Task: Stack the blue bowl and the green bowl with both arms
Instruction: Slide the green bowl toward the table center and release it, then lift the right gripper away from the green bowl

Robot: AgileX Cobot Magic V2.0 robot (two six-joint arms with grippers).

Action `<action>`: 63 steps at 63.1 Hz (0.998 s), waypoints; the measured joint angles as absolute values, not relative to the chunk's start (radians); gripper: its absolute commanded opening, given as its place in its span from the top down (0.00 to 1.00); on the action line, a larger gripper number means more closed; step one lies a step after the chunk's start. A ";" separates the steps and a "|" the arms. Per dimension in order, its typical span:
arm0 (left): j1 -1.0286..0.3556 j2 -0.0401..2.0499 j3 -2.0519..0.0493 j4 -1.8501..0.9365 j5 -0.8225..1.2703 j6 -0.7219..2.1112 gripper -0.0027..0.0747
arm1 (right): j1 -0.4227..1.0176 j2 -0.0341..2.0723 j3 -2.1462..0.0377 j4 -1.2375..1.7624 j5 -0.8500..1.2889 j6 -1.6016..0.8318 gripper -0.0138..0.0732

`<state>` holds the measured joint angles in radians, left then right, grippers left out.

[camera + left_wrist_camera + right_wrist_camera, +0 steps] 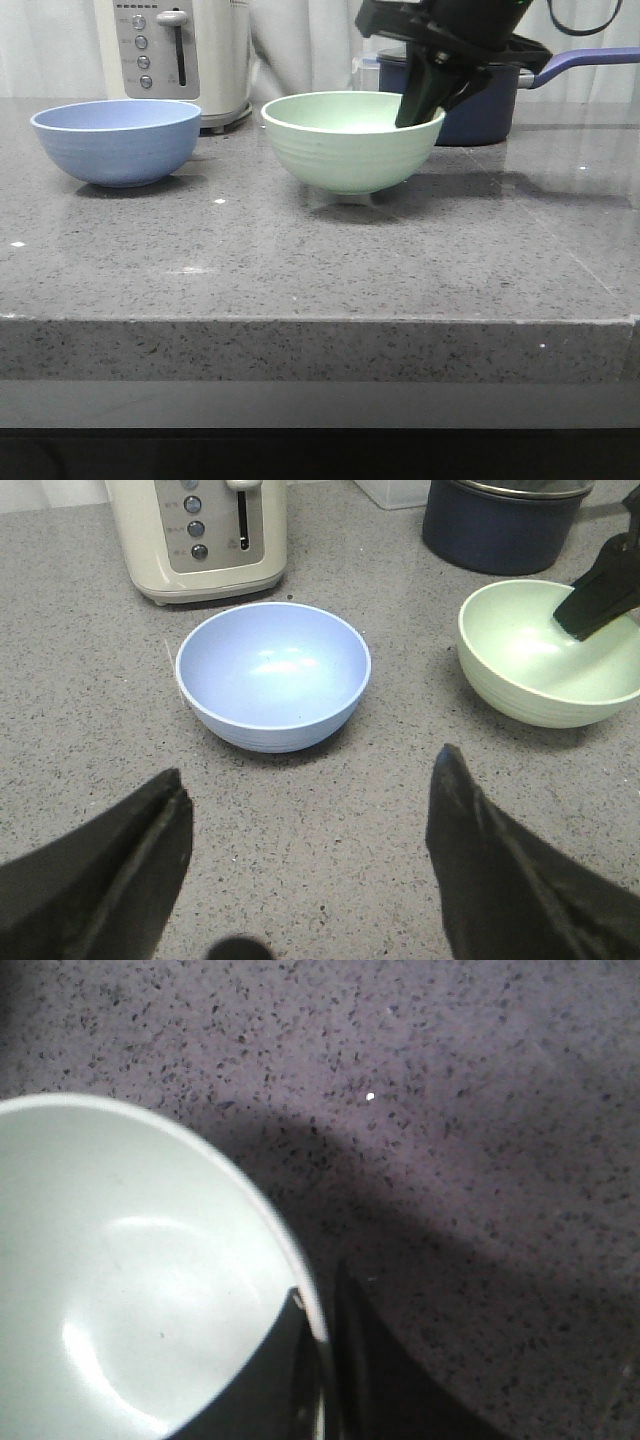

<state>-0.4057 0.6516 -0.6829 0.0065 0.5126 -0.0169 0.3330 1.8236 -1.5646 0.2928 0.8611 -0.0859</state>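
Right gripper [425, 105] pinches rim of green bowl [350, 140], one of its fingers [275, 1380] inside, one outside — bowl looks barely lifted off table [320, 270]. Left gripper [310, 870] spread wide, empty, short of blue bowl [272, 675], which sits left of green. Risk: thin one-sided rim grip lets bowl tilt or slip.

Soft even light; right wrist view dim, shadowed, blurred.
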 measured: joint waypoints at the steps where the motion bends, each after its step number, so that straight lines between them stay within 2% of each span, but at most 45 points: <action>1: -0.406 0.652 -0.683 0.006 0.513 -0.017 0.33 | 0.333 1.827 -1.564 0.293 0.859 -0.086 0.90; 8: -0.406 0.652 -0.683 0.006 0.513 -0.017 0.33 | 0.335 1.843 -1.566 0.286 0.855 -0.082 0.89; 13: -0.406 0.652 -0.683 0.006 0.513 -0.017 0.33 | 0.335 1.854 -1.566 0.286 0.853 -0.082 0.82; 19: -0.406 0.652 -0.683 0.006 0.513 -0.017 0.33 | 0.335 1.853 -1.566 0.286 0.853 -0.082 0.68; 23: -0.406 0.652 -0.683 0.006 0.513 -0.017 0.33 | 0.335 1.856 -1.568 0.286 0.852 -0.082 0.53; 29: -0.406 0.652 -0.683 0.006 0.515 -0.017 0.33 | 0.335 1.856 -1.568 0.286 0.850 -0.082 0.44; 48: -0.406 0.652 -0.683 0.006 0.515 -0.017 0.33 | 0.335 1.797 -1.568 0.277 0.855 -0.080 0.43; 58: -0.406 0.652 -0.683 0.006 0.515 -0.017 0.33 | 0.333 1.682 -1.557 0.197 0.868 -0.082 0.44; 63: -0.406 0.652 -0.683 0.006 0.515 -0.017 0.33 | 0.316 1.605 -1.519 0.176 0.870 -0.082 0.48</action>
